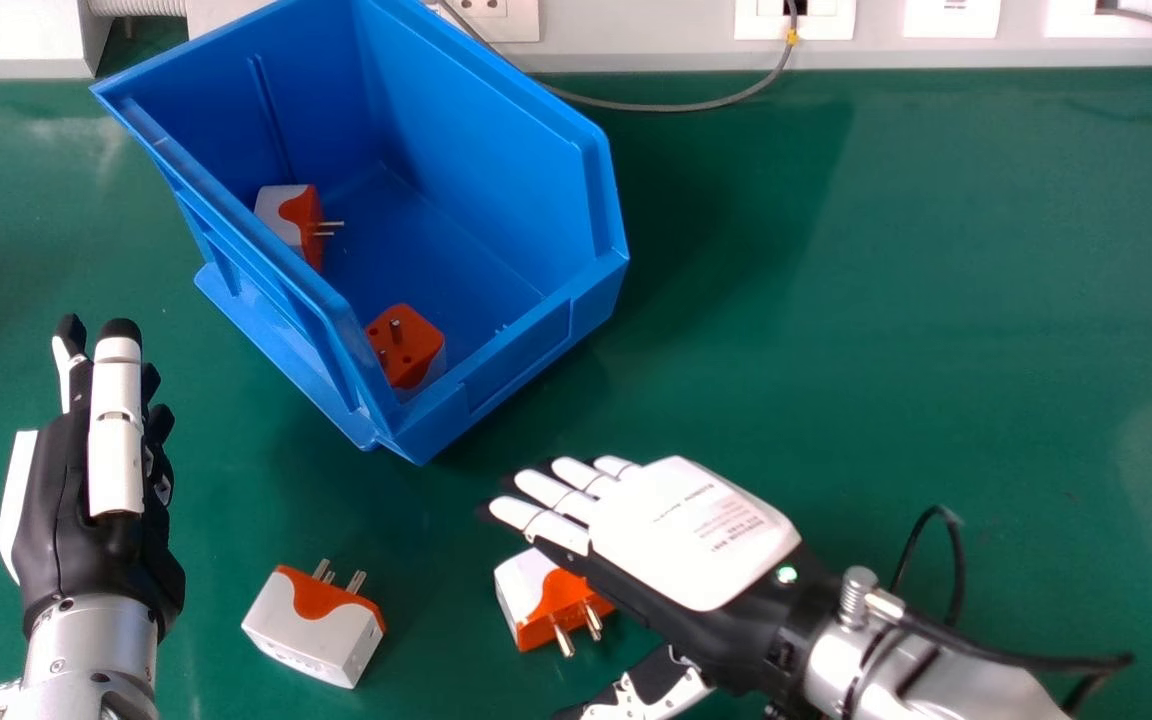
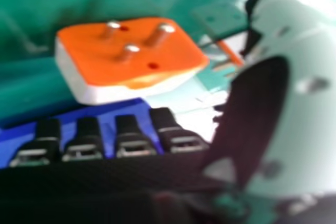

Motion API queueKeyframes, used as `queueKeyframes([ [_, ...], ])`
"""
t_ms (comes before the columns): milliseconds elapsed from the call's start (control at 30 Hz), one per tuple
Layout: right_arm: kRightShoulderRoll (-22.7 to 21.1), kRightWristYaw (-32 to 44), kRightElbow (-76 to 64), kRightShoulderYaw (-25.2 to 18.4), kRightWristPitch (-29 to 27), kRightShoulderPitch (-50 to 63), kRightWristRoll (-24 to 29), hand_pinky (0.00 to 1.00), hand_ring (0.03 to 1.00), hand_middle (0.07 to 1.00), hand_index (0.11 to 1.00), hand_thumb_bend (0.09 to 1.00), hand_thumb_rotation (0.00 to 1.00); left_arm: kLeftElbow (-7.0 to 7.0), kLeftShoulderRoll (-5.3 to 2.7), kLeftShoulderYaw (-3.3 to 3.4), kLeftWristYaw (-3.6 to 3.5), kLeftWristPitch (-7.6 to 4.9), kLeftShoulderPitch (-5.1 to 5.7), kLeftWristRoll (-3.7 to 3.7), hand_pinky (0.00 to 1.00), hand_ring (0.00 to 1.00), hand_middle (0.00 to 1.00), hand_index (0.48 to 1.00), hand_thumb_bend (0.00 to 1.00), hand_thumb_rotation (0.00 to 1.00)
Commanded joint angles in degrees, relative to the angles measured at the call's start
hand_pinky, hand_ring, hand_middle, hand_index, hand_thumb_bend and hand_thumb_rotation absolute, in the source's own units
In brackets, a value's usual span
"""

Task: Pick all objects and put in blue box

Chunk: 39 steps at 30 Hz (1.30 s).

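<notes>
My right hand (image 1: 686, 530) is open, palm down, over the far right part of an orange and white adapter (image 1: 541, 600) on the table. In the right hand view that adapter (image 2: 131, 56) lies between the fingertips and thumb of my right hand (image 2: 262, 114), not gripped. Another white and orange adapter (image 1: 311, 625) rests on the table to its left, pins up. My left hand (image 1: 96, 480) stays open at the left, holding nothing. Inside the blue box (image 1: 496, 170) are two adapters, one by the left wall (image 1: 286, 215) and one at the near corner (image 1: 406, 345).
The green table (image 1: 886, 300) extends right of the box. A grey cable (image 1: 676, 105) runs along the back edge below wall sockets (image 1: 794, 18). A black cable loop (image 1: 956, 560) stands beside the right forearm.
</notes>
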Motion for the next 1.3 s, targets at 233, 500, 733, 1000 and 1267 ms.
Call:
queueKeyframes([
  [233, -0.6, 1.2, 4.4, 2.4, -2.0, -7.2, -1.3, 0.91, 0.944, 0.946, 0.91, 0.387, 0.43, -1.94, 0.77, 0.61, -0.61, -0.2, -0.56, -0.38, 1.0, 1.0, 0.99, 1.0, 0.27, 0.92],
  [500, -0.7, 2.1, 8.2, 3.8, -2.9, -10.5, -1.5, 0.91, 0.939, 0.943, 0.908, 0.38, 0.44, -2.45, 0.96, 0.84, -0.4, 0.36, -0.38, -0.15, 1.0, 0.99, 0.99, 1.0, 0.27, 0.92],
  [733, 0.2, 1.2, 11.5, 4.7, -3.1, -12.4, -2.1, 0.89, 0.931, 0.935, 0.895, 0.368, 0.44, -3.2, 1.06, 0.85, 0.13, 1.34, -0.54, -0.06, 1.0, 0.99, 0.99, 0.995, 0.27, 0.92],
  [1000, 1.0, -1.8, 15.9, 6.3, -3.1, -14.4, -3.0, 0.85, 0.903, 0.909, 0.862, 0.356, 0.42, -4.05, 0.91, 0.64, 0.36, 2.13, -0.59, -0.32, 1.0, 0.98, 0.98, 0.989, 0.27, 0.92],
  [1267, 2.3, -8.3, 22.0, 8.7, -0.6, -16.6, -6.4, 0.74, 0.801, 0.814, 0.767, 0.386, 0.36, -4.01, 0.74, 0.4, 0.58, 2.47, -1.24, -0.54, 1.0, 0.98, 0.98, 0.989, 0.27, 0.92],
])
